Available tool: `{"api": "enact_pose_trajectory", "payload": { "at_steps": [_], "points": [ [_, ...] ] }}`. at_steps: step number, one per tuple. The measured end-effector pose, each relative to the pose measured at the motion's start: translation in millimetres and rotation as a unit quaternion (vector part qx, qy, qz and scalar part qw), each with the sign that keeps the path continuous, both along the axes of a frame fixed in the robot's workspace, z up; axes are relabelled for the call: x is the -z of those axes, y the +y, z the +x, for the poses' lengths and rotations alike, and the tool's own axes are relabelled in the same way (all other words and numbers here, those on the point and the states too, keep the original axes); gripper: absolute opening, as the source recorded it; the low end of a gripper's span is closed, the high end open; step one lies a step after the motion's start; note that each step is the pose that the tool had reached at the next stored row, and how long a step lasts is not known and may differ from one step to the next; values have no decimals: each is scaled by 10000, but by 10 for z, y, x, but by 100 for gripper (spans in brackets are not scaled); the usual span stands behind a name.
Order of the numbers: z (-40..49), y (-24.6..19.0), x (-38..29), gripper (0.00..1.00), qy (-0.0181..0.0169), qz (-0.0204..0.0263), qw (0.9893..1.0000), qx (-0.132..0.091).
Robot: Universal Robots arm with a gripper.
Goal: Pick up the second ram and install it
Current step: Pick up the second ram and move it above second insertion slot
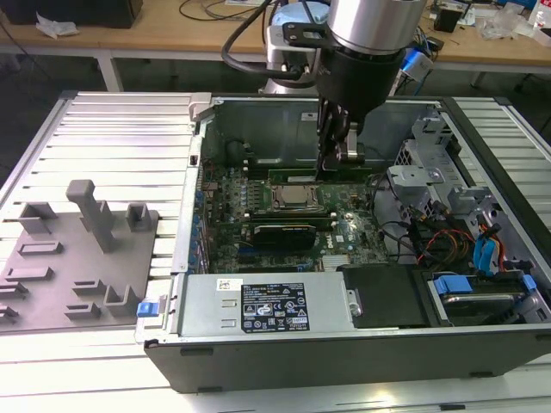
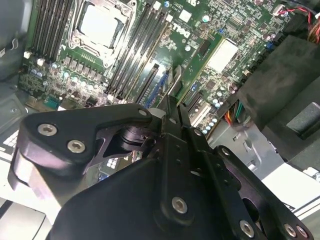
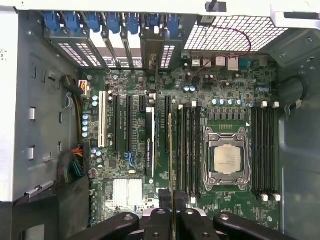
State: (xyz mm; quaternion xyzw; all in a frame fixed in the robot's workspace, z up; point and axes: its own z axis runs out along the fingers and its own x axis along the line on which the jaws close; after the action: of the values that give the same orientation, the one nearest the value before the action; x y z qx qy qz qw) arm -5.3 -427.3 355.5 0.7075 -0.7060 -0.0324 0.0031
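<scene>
second ram [image 3: 171,165] in gripper [image 3: 172,220] (above slots)

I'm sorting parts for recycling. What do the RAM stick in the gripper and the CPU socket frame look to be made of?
The second ram looks like green fibreglass circuit board, seen edge-on with a yellowish edge, held in the gripper. The CPU socket frame looks like bare, shiny silver metal, probably steel, around a duller grey lid.

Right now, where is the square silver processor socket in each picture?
Exterior view: CPU socket mid-motherboard, toward the exterior view's left of the hand.
First wrist view: between two memory-slot banks, beyond the hand.
Second wrist view: beyond the hand's tip.
Shared landmark: the hand gripping the second ram.
</scene>
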Motion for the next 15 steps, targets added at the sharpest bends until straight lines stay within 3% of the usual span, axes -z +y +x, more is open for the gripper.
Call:
{"api": "enact_pose_trajectory", "payload": {
  "at_steps": [3, 5, 9, 15],
  "points": [
    [-1, 38, 24, 13, 1, 20, 10000, 1],
    [0, 99, 48, 13, 0, 35, 10000, 0],
    [0, 280, 112, 13, 0, 35, 10000, 0],
    [-1, 403, 228, 13, 1, 35, 10000, 1]
  ]
}}
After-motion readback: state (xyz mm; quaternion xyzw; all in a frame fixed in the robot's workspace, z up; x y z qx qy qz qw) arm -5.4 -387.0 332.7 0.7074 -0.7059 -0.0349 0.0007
